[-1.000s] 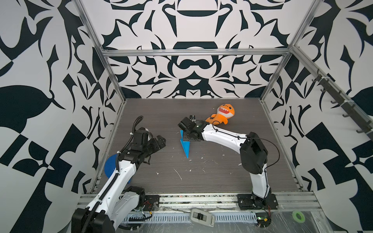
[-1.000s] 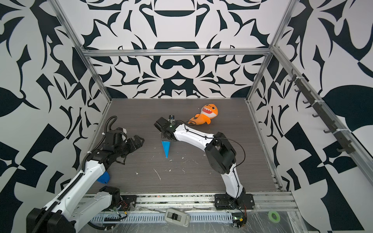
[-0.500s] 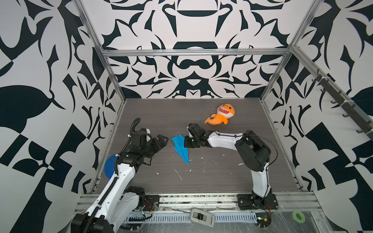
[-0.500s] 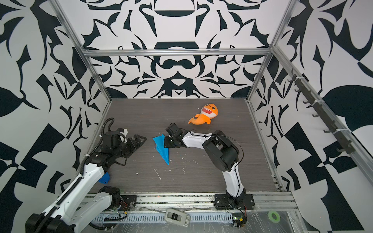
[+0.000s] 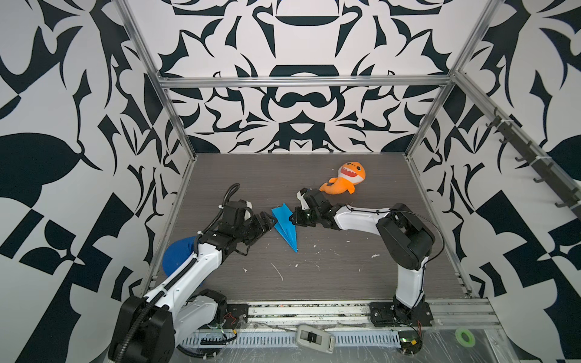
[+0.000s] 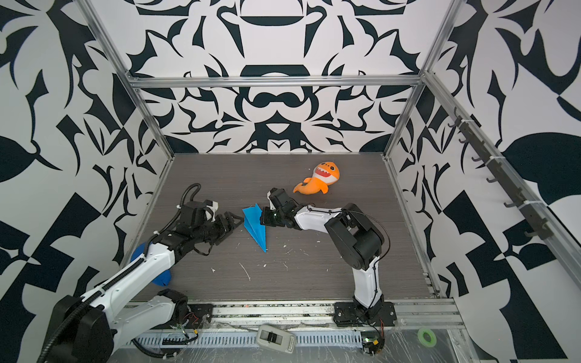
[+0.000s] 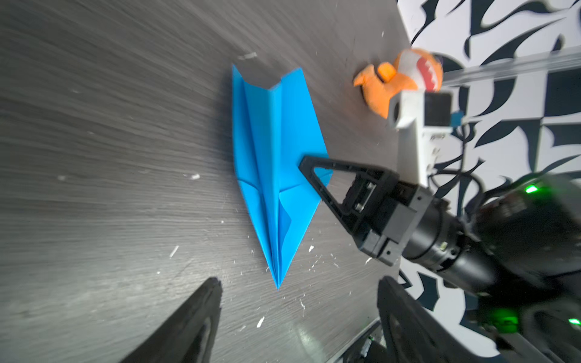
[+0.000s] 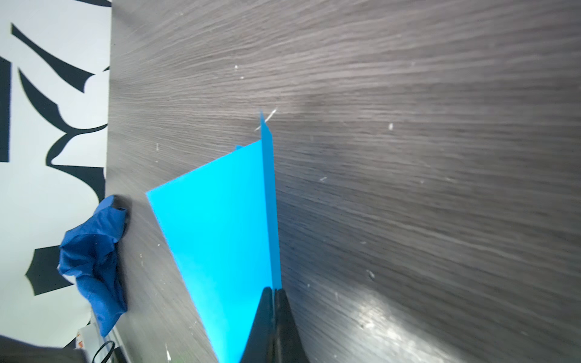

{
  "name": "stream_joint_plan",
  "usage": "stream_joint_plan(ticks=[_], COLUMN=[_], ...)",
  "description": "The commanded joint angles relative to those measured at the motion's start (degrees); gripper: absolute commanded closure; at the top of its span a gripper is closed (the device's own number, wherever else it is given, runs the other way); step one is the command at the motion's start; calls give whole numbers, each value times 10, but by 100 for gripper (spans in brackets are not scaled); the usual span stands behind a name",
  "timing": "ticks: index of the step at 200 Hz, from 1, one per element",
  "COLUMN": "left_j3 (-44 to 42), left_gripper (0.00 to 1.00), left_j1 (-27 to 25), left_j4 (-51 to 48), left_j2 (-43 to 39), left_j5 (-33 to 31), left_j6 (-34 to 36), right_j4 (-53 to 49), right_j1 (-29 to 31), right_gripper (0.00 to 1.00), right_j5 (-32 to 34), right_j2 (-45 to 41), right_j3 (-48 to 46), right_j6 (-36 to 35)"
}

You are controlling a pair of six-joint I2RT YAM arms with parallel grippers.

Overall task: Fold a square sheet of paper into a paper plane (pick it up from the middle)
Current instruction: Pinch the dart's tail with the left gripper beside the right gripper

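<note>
Near the middle of the counter [image 5: 345,273], your right pincer [image 5: 294,217] stays pressed together on one wing of the paper plane [image 5: 284,226], now swung out flat toward the left pincer [image 5: 270,223], which has moved in beside it, spread but narrowing. A handover looks close. Around it, white scraps [image 5: 278,272] litter the dark wood grain inside black-and-white patterned walls [image 5: 298,103].

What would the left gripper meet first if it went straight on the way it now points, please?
Probably the paper plane, pinched by the right gripper, just ahead of the left gripper; height unclear.
</note>
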Motion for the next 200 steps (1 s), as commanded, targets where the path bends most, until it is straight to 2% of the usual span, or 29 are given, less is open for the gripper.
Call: stream_joint_plan(ticks=[1, 16, 32, 73, 107, 200], left_j3=[26, 33, 41, 58, 66, 82], left_gripper=[21, 25, 34, 48, 50, 57], left_j1=[-33, -53, -69, -79, -79, -79], left_j4=[16, 30, 44, 74, 69, 124], left_j2=[27, 56, 89, 170, 207, 291], left_j5=[-49, -58, -62, -71, -86, -52], left_j6=[-21, -29, -34, -33, -29, -30], right_j4=[9, 4, 1, 2, 4, 12], right_j1=[-2, -2, -2, -2, -3, -8], right_gripper=[98, 98, 98, 98, 98, 98], right_j5=[-12, -9, -9, -10, -11, -11], right_j2=[-20, -20, -19, -19, -17, -18], right_j3=[-5, -7, -8, -13, -12, -23], right_j6=[-10, -13, -14, -15, -15, -8])
